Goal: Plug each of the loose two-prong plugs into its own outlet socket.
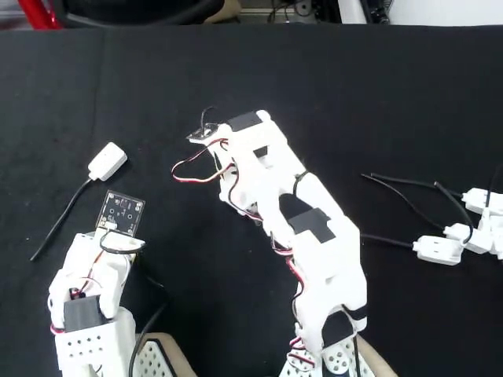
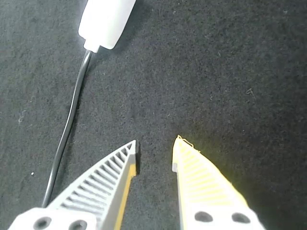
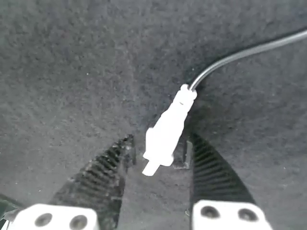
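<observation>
On the black table cover (image 1: 377, 86), the right gripper (image 3: 160, 140) is seen lowered over the right plug (image 3: 165, 132), a small white two-prong plug whose thin black cord (image 3: 240, 57) runs away across the cloth. Its jaws are set apart on either side of the plug body: a sliver of dark cloth can be made out between it and each finger, so the plug is judged to be straddled rather than clamped. The plug is kept in line with the fingers, presumably so that it can be gripped by its flat sides with the prongs left free for insertion. The left gripper (image 2: 156, 141) is held just above bare cloth with its jaws spread and nothing between them. An outlet socket (image 2: 105, 19) lies a little beyond its tips, untouched, its cord (image 2: 72, 110) trailing back past one finger. This arm is probably being kept ready for that socket. The other outlet sockets (image 1: 438, 250) are grouped at the far right edge of the table, well apart from the right plug.
</observation>
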You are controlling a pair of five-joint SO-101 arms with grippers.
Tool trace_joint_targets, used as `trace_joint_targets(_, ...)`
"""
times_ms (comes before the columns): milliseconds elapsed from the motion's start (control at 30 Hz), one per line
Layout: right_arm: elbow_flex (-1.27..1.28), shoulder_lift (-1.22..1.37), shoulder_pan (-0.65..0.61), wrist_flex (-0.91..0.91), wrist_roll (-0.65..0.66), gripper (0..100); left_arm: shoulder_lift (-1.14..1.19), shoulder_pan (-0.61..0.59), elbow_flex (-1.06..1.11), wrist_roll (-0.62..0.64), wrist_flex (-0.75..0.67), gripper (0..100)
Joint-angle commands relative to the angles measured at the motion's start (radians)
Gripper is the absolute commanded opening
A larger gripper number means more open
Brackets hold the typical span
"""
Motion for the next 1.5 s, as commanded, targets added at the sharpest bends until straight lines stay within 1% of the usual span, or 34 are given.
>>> trace_joint_targets(0, -0.05, -0.01, -0.012, 0.009, 0.006, 15.9, -0.009, -0.007, 0.019, 0.005, -0.011, 13)
trace_joint_targets(33, -0.067, -0.008, -0.012, 0.008, -0.008, 15.9, -0.009, -0.007, 0.019, 0.005, -0.011, 13)
trace_joint_targets(133, -0.122, -0.008, -0.011, 0.008, -0.109, 15.9, -0.009, -0.007, 0.019, 0.005, -0.011, 13)
trace_joint_targets(233, -0.153, -0.007, -0.009, 0.006, -0.147, 15.9, -0.009, -0.007, 0.019, 0.005, -0.011, 13)
trace_joint_targets(333, -0.151, -0.002, -0.008, 0.005, -0.152, 15.9, -0.009, -0.007, 0.019, 0.005, -0.011, 13)
trace_joint_targets(467, -0.177, 0.065, -0.008, 0.006, -0.149, 15.9, -0.009, -0.007, 0.019, 0.005, -0.011, 13)
trace_joint_targets(533, -0.22, 0.111, -0.008, 0.023, -0.149, 15.8, -0.009, -0.007, 0.019, 0.005, -0.011, 13)
trace_joint_targets(633, -0.309, 0.168, -0.008, 0.097, -0.152, 15.8, -0.009, -0.007, 0.019, 0.005, -0.011, 13)
trace_joint_targets(700, -0.366, 0.197, -0.008, 0.133, -0.152, 13.6, -0.009, -0.007, 0.019, 0.005, -0.011, 13)
trace_joint_targets(767, -0.404, 0.223, -0.002, 0.144, -0.149, 11.3, -0.009, -0.007, 0.019, 0.005, -0.011, 13)
trace_joint_targets(867, -0.437, 0.259, 0.018, 0.147, -0.149, 10.9, -0.009, -0.007, 0.019, 0.005, -0.011, 13)
trace_joint_targets(1033, -0.443, 0.262, 0.04, 0.178, -0.147, 10.9, -0.009, -0.007, 0.019, 0.005, -0.011, 13)
trace_joint_targets(1167, -0.441, 0.237, 0.037, 0.199, -0.147, 10.7, -0.008, -0.005, 0.019, -0.041, -0.006, 13)
trace_joint_targets(1467, -0.433, 0.237, 0.04, 0.206, -0.149, 10.0, -0.008, -0.002, 0.019, -0.043, 0.002, 13)
